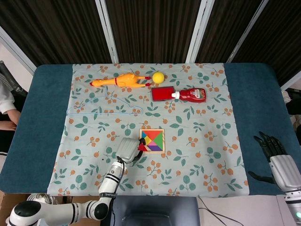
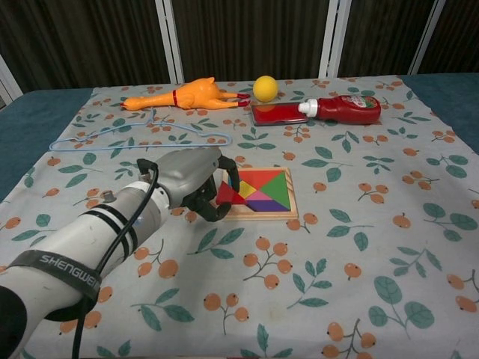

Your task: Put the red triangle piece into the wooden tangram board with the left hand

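Observation:
My left hand (image 2: 196, 183) (image 1: 128, 149) pinches the red triangle piece (image 2: 226, 194) (image 1: 141, 146) between thumb and fingers. The piece hangs over the left edge of the wooden tangram board (image 2: 264, 194) (image 1: 154, 141), which lies mid-table with coloured pieces set in it. The hand covers the board's left part, so how the triangle sits against the frame is hidden. My right hand (image 1: 280, 162) is far away at the table's right front edge, fingers spread, holding nothing.
At the back lie a rubber chicken (image 2: 183, 96), a yellow ball (image 2: 264, 87), a ketchup bottle (image 2: 348, 109) and a red flat case (image 2: 277, 114). A blue wire hanger (image 2: 142, 131) lies at the back left on the floral cloth (image 2: 359, 247).

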`<state>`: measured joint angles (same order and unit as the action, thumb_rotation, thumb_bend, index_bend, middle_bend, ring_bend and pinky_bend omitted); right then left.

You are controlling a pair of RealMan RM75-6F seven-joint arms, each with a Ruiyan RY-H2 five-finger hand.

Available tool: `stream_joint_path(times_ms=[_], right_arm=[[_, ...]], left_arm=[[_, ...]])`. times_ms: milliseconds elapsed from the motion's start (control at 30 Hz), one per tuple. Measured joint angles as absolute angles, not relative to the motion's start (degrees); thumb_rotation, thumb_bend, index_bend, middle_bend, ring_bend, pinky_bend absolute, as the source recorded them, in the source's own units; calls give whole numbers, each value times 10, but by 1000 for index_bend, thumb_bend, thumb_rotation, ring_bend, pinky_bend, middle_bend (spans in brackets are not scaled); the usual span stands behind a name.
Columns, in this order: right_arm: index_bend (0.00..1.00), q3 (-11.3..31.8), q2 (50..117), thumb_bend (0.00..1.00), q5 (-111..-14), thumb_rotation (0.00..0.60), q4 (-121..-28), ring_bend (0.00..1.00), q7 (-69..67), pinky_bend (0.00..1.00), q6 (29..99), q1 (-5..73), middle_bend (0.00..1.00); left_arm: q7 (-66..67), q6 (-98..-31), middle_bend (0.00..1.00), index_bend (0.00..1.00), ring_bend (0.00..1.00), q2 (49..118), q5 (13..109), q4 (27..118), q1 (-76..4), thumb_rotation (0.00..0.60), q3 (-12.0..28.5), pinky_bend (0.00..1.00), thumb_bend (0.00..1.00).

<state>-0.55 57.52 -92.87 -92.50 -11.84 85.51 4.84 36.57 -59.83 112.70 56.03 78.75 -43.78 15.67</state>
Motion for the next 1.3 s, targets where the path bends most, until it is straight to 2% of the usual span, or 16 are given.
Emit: stream_joint_path(times_ms=[567, 900, 1300], right_arm=[[0, -6, 565, 202, -935, 600, -918, 0, -146, 0, 865, 43, 0], [0, -5, 565, 202, -934, 600, -918, 0, -145, 0, 866, 42, 0], [0, -6, 564, 202, -937, 600, -920, 0, -139, 0, 866, 41, 0]], left_arm=[[389, -600, 1000, 515, 1000, 1165, 519, 751, -466, 600, 162, 1000, 412], [385, -598, 1000, 373, 1000, 1162, 515, 746, -470, 600, 159, 1000, 413], [380, -601, 1000, 334, 1000, 1153, 516, 760, -471, 600, 154, 1000, 412]])
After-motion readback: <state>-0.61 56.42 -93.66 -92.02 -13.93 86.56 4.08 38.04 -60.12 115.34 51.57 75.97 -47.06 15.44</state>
